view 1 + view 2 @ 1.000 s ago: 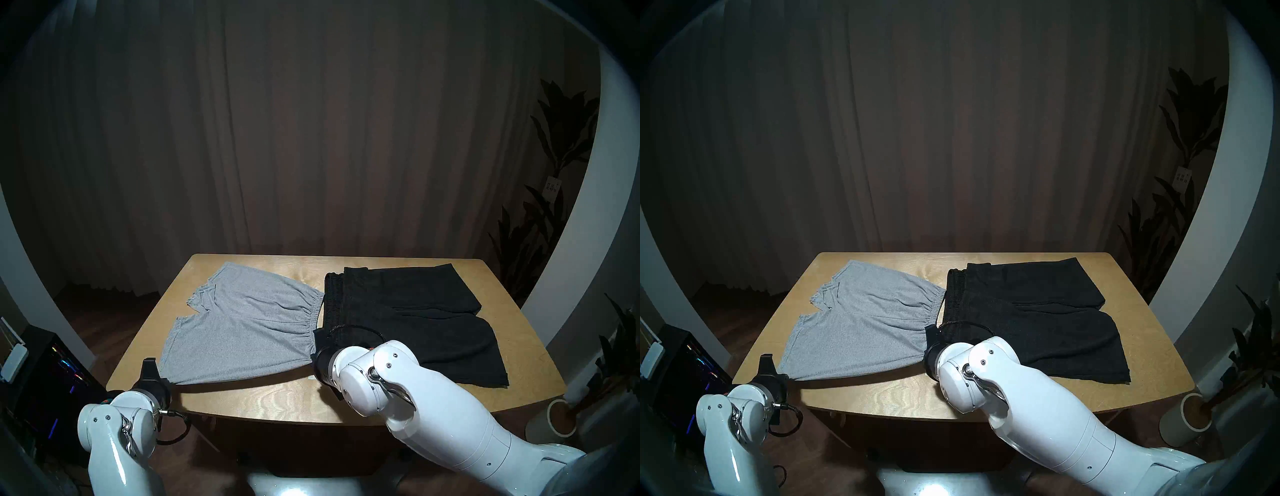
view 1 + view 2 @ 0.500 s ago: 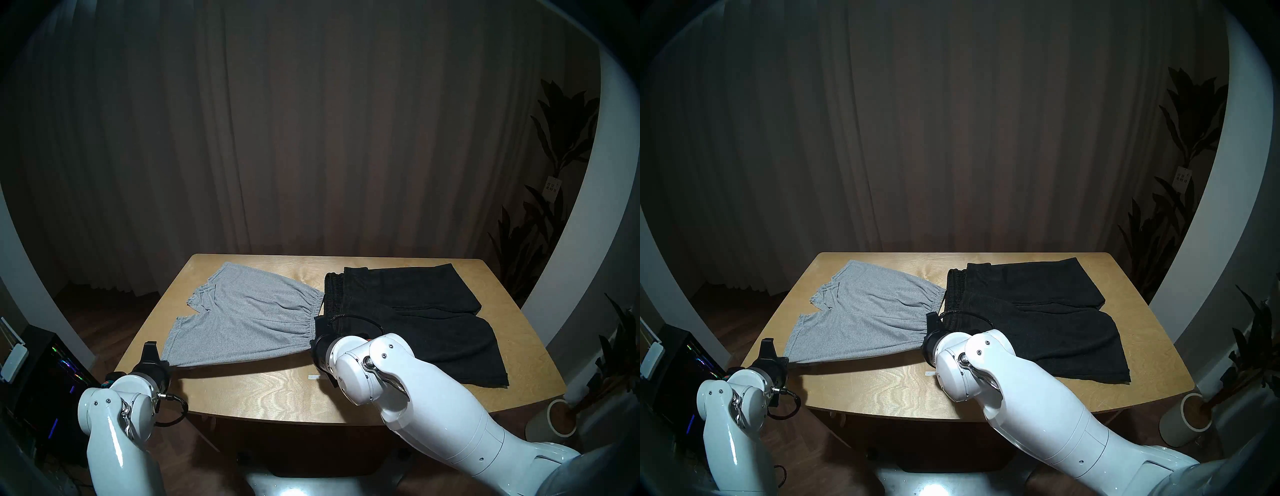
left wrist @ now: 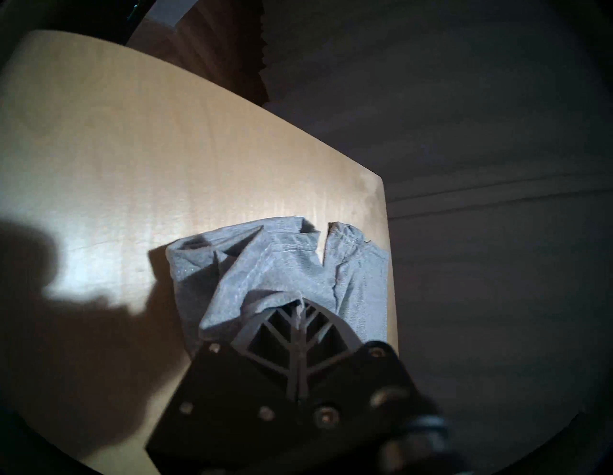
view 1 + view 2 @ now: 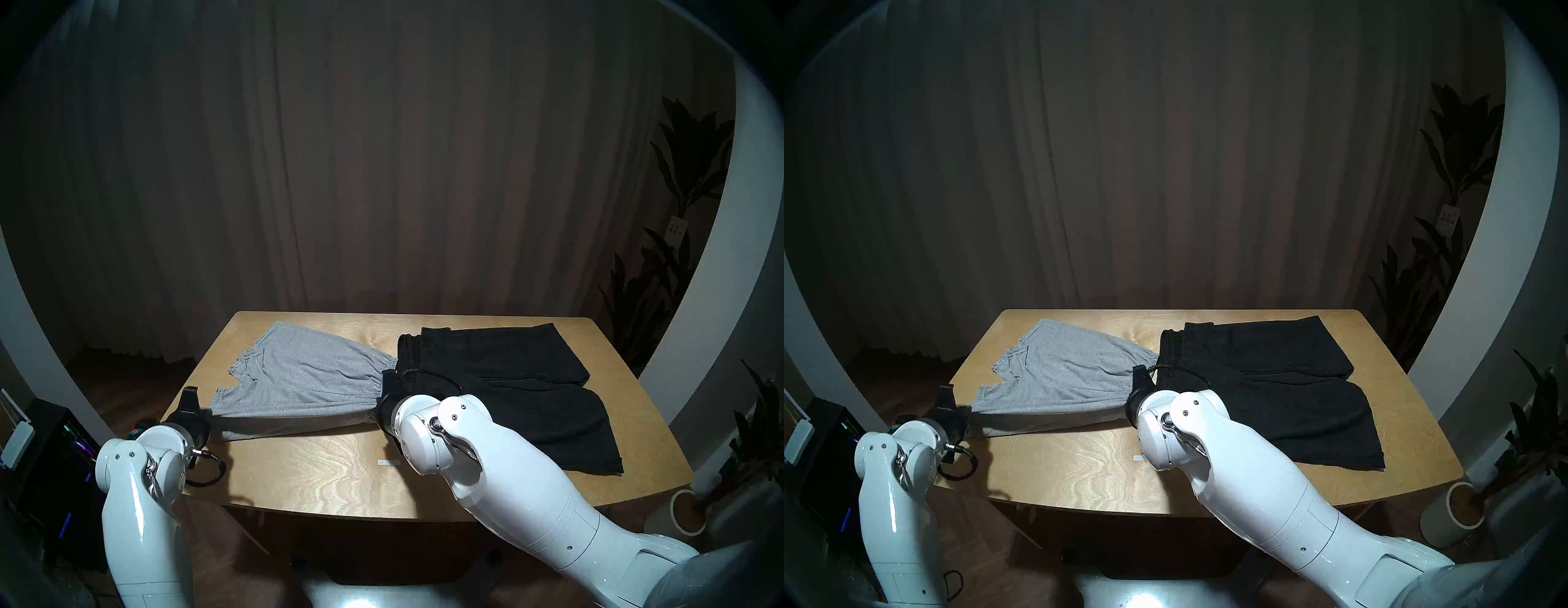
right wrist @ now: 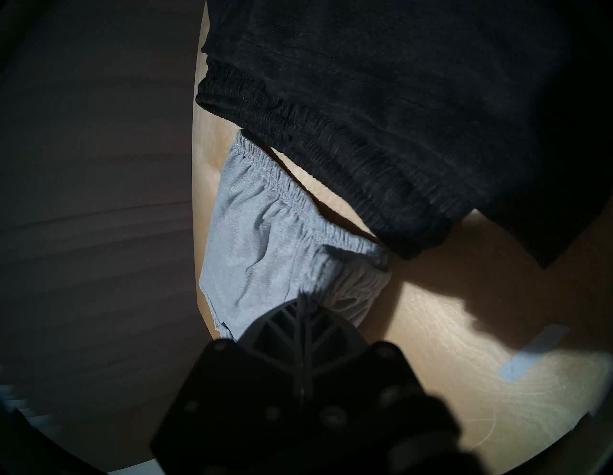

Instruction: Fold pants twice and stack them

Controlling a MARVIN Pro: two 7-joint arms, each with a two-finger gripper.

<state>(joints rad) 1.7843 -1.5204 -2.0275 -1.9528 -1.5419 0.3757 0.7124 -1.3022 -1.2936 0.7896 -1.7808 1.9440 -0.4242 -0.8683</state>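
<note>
Pinching grey shorts [image 4: 305,373] by hem and waistband, left gripper [image 3: 300,303] and right gripper [image 5: 303,300] both clamped tight. Lying just beside, at the worktop's [image 4: 322,471] right edge: black shorts [image 4: 509,382]. Hiding the near waistband corner: right arm [image 4: 488,458].

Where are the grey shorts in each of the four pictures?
Head left view: grey shorts, left half of the table.
Head right view: grey shorts, left of centre.
Left wrist view: leg hems, lower middle, above the end effector.
Right wrist view: waistband, centre.
Shared landmark: the pale wooden table.
</note>
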